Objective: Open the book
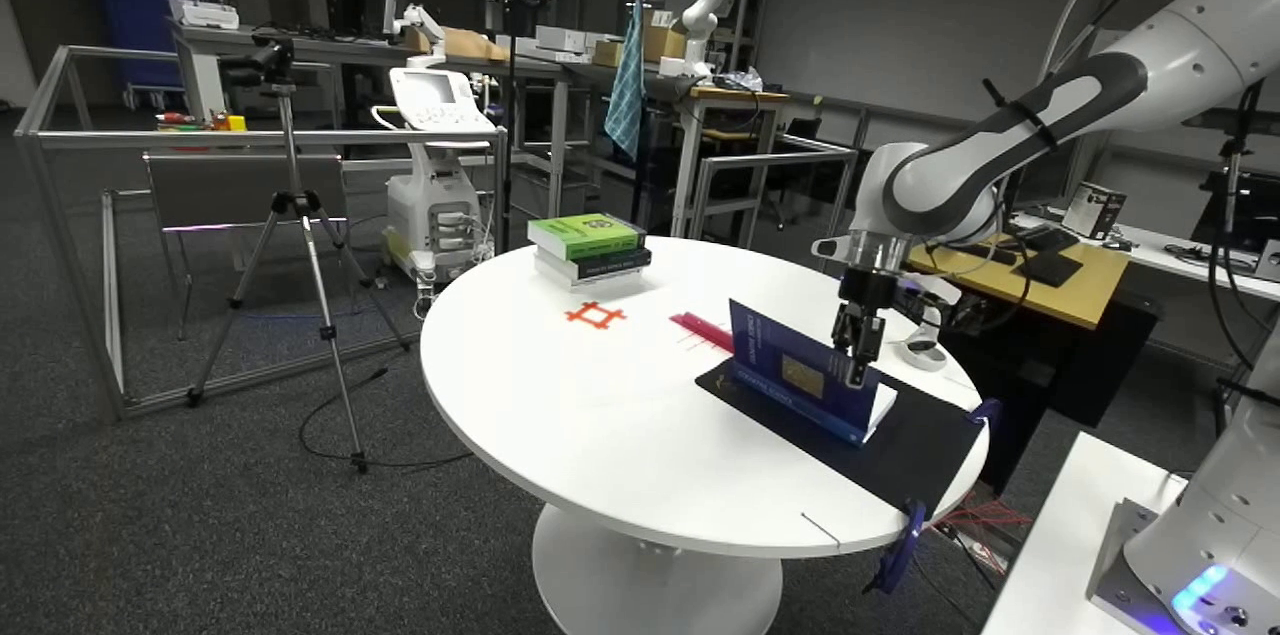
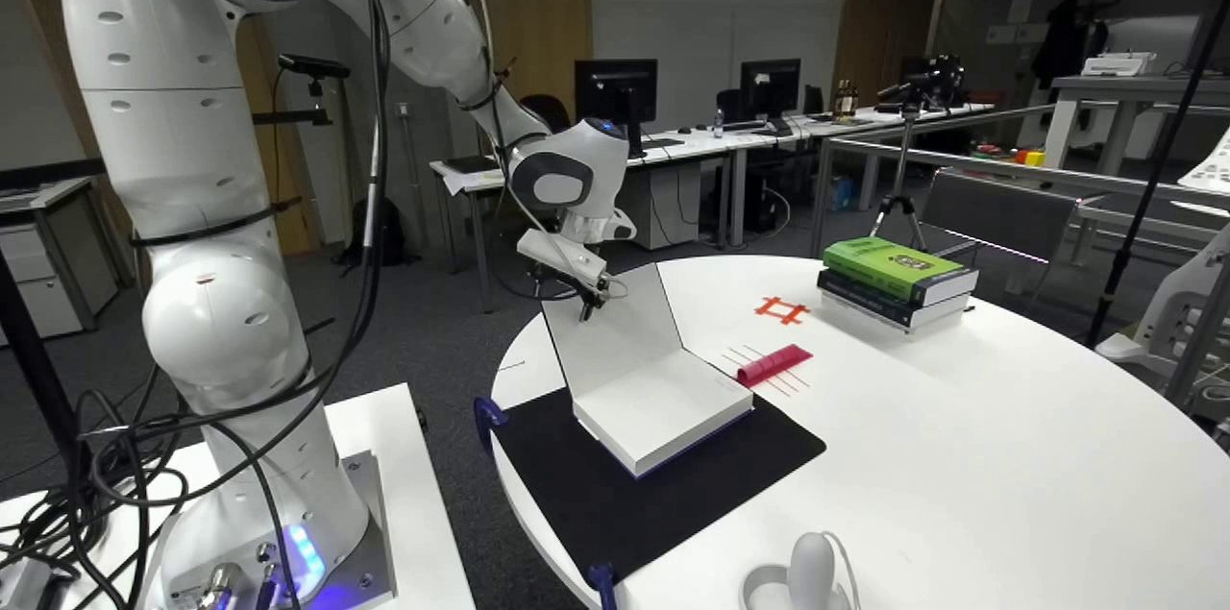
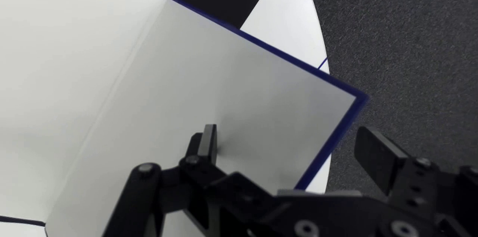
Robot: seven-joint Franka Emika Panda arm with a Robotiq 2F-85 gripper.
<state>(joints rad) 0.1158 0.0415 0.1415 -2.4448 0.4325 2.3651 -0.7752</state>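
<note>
1. Location. The book (image 1: 770,365), right of centre in an exterior view, rests on the black mat (image 2: 663,504) on the round white table (image 1: 560,415).
2. Condition. The cover (image 2: 615,331) is raised roughly upright from the page block (image 2: 663,408); opening is judged part-done.
3. Claw state. The claw (image 3: 285,131) is released: its fingers (image 3: 377,155) are spread and clamp nothing.
4. Governing relation. In the wrist view, the cover's free edge slants between the fingers, right of centre to lower centre. One finger overlies the white inner face; its opposite lies past the edge. Contact cannot be determined.
5. Axis. The hinge runs from upper left of centre to lower left, roughly parallel to that edge.
6. Arm. Only one arm (image 2: 202,139) serves the book.
7. Next move (judgement). Push the inner face away from the page block until the cover lies flat.
8. Markings. The spine (image 1: 800,407) appears to read "COGNITIVE SCIENCE", not certain; the cover bears a tan square (image 1: 802,377). Stacked books (image 2: 894,288): lettering too small to read.
</note>
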